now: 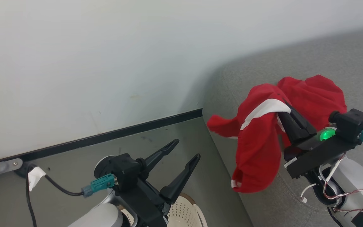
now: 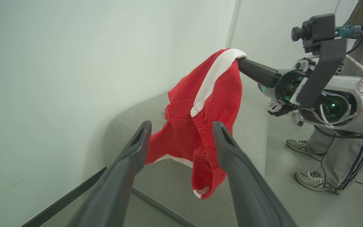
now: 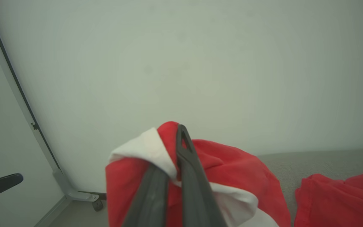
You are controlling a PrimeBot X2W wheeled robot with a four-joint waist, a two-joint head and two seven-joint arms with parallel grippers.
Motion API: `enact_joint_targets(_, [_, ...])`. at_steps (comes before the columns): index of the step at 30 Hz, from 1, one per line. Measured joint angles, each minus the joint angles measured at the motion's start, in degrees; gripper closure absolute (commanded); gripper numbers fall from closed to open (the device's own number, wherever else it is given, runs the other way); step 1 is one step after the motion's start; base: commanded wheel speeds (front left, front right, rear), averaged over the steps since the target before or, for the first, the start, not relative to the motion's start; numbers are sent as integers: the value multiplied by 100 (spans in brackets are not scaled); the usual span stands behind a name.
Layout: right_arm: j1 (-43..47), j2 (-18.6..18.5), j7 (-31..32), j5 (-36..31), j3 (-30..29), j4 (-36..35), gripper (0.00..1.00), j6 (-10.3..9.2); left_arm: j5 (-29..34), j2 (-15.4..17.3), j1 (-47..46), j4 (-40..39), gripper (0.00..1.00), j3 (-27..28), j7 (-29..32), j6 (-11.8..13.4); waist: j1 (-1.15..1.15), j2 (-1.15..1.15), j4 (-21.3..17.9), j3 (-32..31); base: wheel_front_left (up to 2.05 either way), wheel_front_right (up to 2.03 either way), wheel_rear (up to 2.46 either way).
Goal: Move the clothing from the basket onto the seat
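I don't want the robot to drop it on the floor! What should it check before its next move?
1. Right gripper shut on the red garment: ok.
2. Left gripper open, away from it: ok.
3. Garment fully over the seat: cannot tell; one flap pokes past its edge.
4. Free seat space beside the other red garment: ok.
5. Basket empty: cannot tell, mostly hidden.

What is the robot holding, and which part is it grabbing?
The right gripper pinches a red garment by its white stripe, dangling it above the seat. The left gripper is open and holds nothing.
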Motion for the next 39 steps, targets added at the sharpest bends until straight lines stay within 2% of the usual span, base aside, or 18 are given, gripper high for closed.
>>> enact_joint_targets(5, [201, -105, -1, -263, -211, -403, 100, -116, 49, 93, 31, -93, 0, 5, -44, 7, 0, 0, -225, 26, 0, 0, 0])
enact_joint_targets(17, [595, -174, -1, -669, -675, -1263, 100, -224, 129, 174, 30, -260, 0, -8, -48, 49, 0, 0, -826, 185, 0, 0, 0])
enact_joint_targets(24, [797, -240, -42, -887, -1020, -1697, 100, -336, 159, 138, 17, -271, 0, -53, -18, 48, 0, 0, -1026, 342, 0, 0, 0])
enact_joint_targets(31, [770, -348, -43, -1069, -1307, -1983, 100, -311, 160, 132, -14, -272, 0, -84, 45, 38, 0, 0, -1045, 515, 0, 0, 0])
enact_joint_targets(39, [-64, -504, -43, -1072, -1584, -1779, 100, -4, 170, 146, -117, -304, 0, -103, 110, -10, 0, 0, -960, 724, 0, 0, 0])
